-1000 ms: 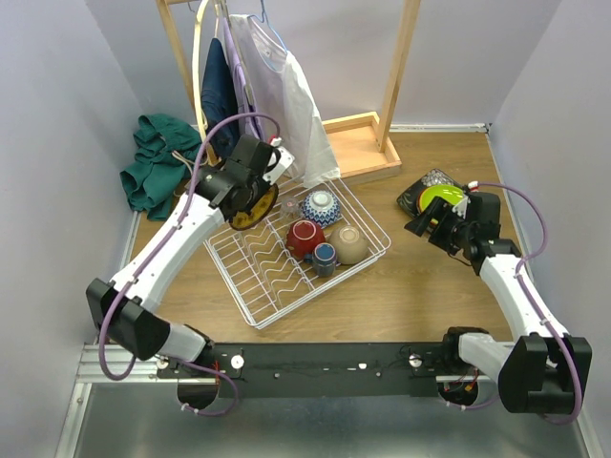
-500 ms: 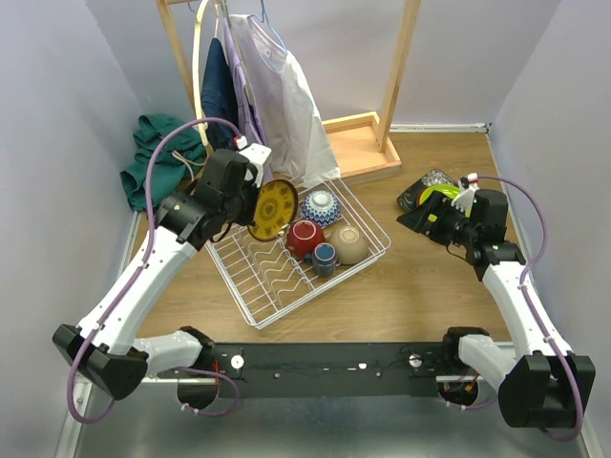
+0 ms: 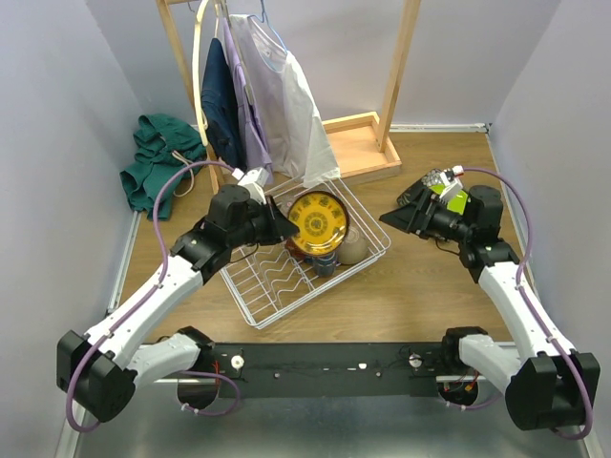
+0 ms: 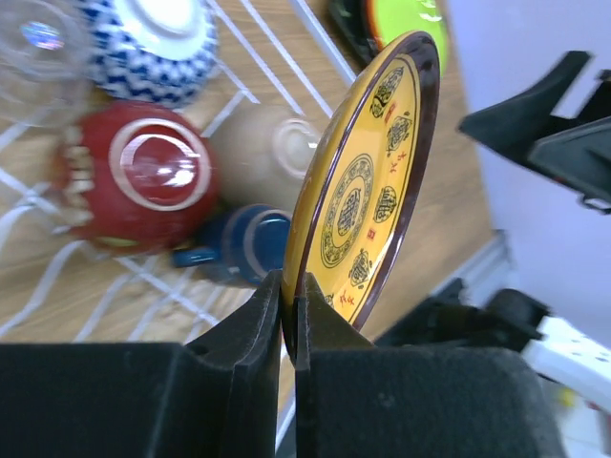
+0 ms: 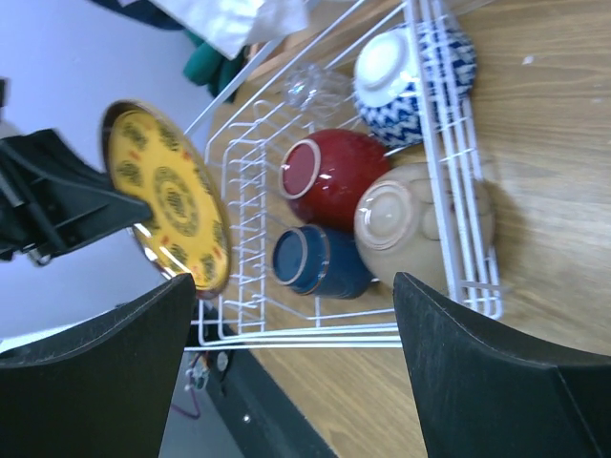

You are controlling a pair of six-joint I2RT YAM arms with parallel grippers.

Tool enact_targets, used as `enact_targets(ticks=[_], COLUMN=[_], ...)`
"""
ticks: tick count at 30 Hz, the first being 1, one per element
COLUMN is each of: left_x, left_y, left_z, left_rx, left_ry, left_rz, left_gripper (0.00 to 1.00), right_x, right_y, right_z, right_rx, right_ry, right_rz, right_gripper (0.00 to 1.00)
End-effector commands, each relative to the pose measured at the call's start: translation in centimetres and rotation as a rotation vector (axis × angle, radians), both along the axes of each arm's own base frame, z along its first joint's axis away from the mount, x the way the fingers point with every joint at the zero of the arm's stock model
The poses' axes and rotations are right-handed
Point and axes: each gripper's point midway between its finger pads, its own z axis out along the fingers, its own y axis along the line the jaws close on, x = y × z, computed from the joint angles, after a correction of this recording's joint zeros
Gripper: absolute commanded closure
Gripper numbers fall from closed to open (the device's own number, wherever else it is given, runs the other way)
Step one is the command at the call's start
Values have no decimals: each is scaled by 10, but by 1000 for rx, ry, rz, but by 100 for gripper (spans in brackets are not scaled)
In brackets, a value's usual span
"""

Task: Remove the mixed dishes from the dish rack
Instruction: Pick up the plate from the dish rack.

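Dish rack of white wire (image 3: 272,284) sits on the brown wooden counter (image 3: 420,286), slanted, between the two arms. A shiny yellow round plate (image 3: 318,221) with a dark rim and printed signs is up in the air over the dish rack, standing on its edge. The left end effector (image 3: 283,227) pinches its rim. The left wrist view shows the two black fingers (image 4: 258,324) pressed on both sides of the thin edge.

From the top, the yellow round plate hides most of the other dishes. The wrist views show them better, close together in one end of the dish rack. There is a smooth red bowl (image 5: 329,176), a blue-and-white zigzag bowl (image 5: 410,67) and a tan bowl (image 5: 410,224), and all three show their round bottom rings. With them are a small dark blue cup (image 5: 315,260) and a see-through glass (image 5: 315,88). The left wrist view also shows a lime-green plate (image 4: 401,21) lying outside the dish rack.

The right end effector (image 3: 406,218) hangs beside the dish rack. Its dark fingers (image 5: 105,372) are spread wide with nothing between them.
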Motion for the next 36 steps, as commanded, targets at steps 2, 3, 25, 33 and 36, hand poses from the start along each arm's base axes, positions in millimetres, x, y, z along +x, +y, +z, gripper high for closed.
enact_targets(ticks=[2, 3, 25, 33, 36], left_x=[-2, -2, 0, 16, 25], left_y=[-47, -54, -76, -14, 27], left_z=[42, 41, 15, 6, 9], left_rx=[-264, -272, -183, 103, 199], left_ry=[-22, -17, 9, -131, -175], left_rz=[-72, -83, -60, 104, 221], left_gripper=[100, 100, 73, 1, 1], right_x=[-15, -16, -12, 16, 33], right_y=[26, 28, 39, 23, 3], right_z=[8, 7, 1, 7, 3], right_rx=[62, 63, -6, -64, -100], right_ry=[-11, -7, -24, -13, 32], right_rz=[113, 122, 104, -45, -140], right_gripper=[9, 9, 99, 99, 99])
